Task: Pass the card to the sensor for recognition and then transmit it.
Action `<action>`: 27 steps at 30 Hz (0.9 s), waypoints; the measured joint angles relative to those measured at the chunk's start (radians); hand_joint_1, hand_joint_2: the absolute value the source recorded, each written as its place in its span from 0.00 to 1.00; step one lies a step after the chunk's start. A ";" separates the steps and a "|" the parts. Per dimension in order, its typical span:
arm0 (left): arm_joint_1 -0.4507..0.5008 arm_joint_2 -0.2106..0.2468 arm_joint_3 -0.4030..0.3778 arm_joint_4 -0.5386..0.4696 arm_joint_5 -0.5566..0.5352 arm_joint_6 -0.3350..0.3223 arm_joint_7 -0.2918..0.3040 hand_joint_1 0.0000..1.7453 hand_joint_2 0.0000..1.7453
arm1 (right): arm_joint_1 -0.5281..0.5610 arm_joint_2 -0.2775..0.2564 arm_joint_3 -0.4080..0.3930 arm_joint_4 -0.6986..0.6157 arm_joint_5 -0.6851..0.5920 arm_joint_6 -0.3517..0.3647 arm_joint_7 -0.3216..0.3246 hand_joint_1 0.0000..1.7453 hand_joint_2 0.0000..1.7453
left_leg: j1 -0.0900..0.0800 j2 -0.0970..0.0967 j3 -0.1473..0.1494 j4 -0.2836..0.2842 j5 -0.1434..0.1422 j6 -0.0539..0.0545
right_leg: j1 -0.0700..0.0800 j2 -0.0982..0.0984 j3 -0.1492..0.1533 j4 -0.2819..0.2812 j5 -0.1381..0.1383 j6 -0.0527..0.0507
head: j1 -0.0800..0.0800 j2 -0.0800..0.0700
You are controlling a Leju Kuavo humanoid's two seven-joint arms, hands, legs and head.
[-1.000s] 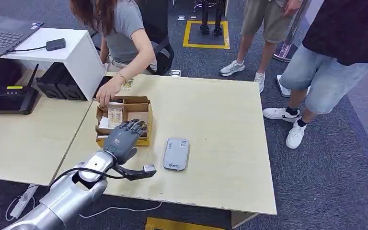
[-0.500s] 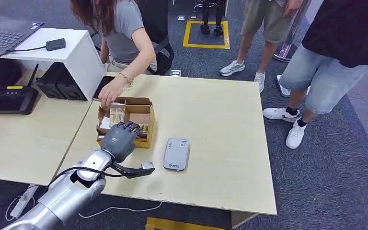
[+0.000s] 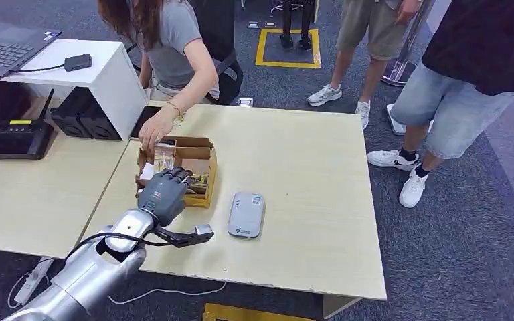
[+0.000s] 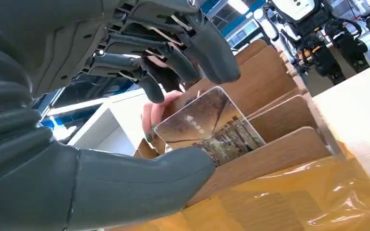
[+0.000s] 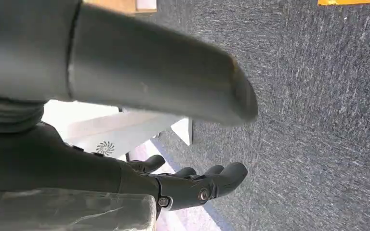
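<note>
The glossy printed card (image 4: 209,126), upright in the slotted brown cardboard box (image 3: 201,160) on the pale wooden tabletop (image 3: 308,167), is bracketed by the left hand (image 3: 164,194), a firm grip being unconfirmable, so presentation to the grey rounded sensor (image 3: 245,215) and handover are judged outstanding; the right hand (image 5: 192,185) hangs empty, fingers loosely apart.

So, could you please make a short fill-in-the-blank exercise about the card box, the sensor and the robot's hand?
1. The left hand reaches over the cardboard ____ on the table.
2. The grey sensor lies on the table to the ____ of the box in the head view.
3. A card stands between the thumb and the ____ of the left hand.

Missing words: box; right; fingers
</note>
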 joint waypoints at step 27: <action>0.013 0.002 0.024 0.000 -0.020 -0.001 0.011 1.00 1.00 | 0.000 0.000 -0.001 0.000 0.004 -0.011 0.003 0.00 0.00 | 0.000 0.000 0.000 0.000 0.000 0.000 | 0.000 0.000 0.000 0.000 0.000 0.000 | 0.000 0.000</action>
